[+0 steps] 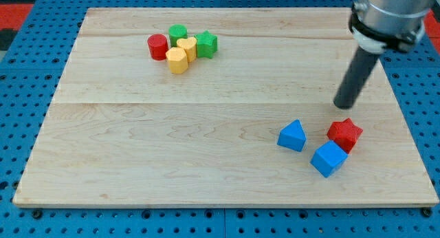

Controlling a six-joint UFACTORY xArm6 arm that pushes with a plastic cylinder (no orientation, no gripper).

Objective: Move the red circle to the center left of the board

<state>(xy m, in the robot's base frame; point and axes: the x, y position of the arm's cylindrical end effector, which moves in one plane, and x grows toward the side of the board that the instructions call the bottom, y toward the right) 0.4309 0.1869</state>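
Observation:
The red circle [158, 46] sits near the view's top, left of centre, on the wooden board [172, 142]. It is the leftmost block of a tight cluster and touches or nearly touches a yellow block. My tip [344, 105] is far off at the view's right, just above the red star [344, 134] and well apart from the red circle. The rod rises to the arm at the view's top right.
The cluster also holds a green circle [178, 33], a yellow heart [187, 47], a yellow hexagon [177, 60] and a green star [205, 44]. At the lower right lie a blue triangle-like block [293, 136] and a blue cube [328, 158] next to the red star.

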